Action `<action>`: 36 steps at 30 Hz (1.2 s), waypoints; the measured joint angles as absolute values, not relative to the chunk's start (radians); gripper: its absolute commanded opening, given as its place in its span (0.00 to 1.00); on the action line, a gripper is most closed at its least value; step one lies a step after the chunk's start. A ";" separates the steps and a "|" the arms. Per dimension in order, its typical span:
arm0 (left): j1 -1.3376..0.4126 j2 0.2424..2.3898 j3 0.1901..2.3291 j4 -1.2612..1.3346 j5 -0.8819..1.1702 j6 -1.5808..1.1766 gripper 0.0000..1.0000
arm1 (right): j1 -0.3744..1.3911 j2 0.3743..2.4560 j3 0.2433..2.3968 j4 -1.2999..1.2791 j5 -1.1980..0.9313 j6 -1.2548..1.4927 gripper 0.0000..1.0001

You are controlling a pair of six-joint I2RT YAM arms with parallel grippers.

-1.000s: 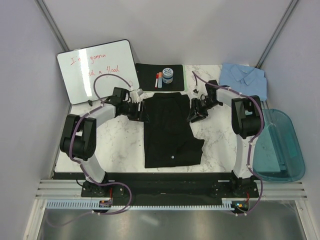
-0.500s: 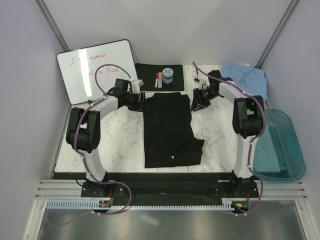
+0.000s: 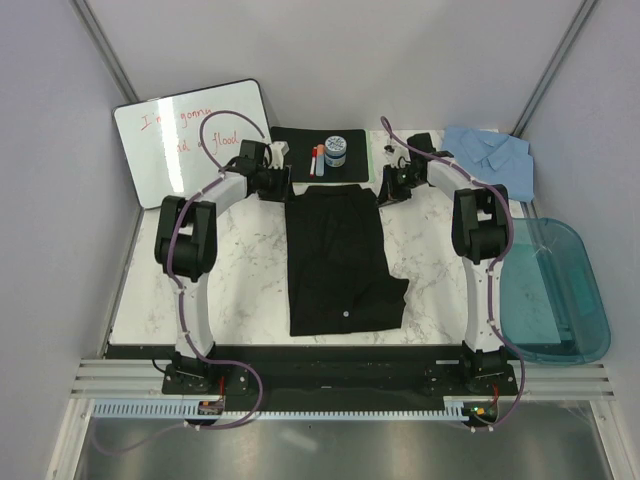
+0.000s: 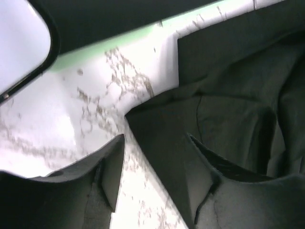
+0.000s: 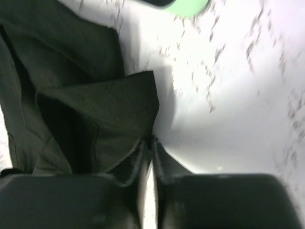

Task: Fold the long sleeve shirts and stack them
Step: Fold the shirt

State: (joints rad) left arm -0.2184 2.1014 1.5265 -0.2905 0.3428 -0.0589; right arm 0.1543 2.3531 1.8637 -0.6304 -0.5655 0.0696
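Right pincer (image 5: pixel 151 141) pinching black shirt (image 5: pixel 95 107), far corner

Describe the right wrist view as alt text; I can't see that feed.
The right pincer, closed tight, pinches the edge of a folded flap of the black shirt over the white marble table. The green edge of a mat shows at the top.

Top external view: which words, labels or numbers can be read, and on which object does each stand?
"I'm gonna": red handwriting, top line of the white rectangular whiteboard.
"a flood": second line, its start hidden by a purple cable.
Labels on the red-capped marker and the blue-lidded jar: too small to read.
No text shows on the plain black fabric shirt.
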 measured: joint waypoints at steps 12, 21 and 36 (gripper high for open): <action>-0.218 2.232 1.730 -0.395 0.376 -0.009 0.26 | 0.167 2.390 1.918 -0.547 -0.535 0.131 0.39; -0.221 2.020 1.599 -0.470 0.427 0.043 0.81 | 0.074 2.153 1.753 -0.685 -0.577 0.102 0.87; -0.419 1.613 1.090 -0.527 0.605 0.042 0.79 | -0.019 1.804 1.152 -1.051 -0.831 -0.047 0.96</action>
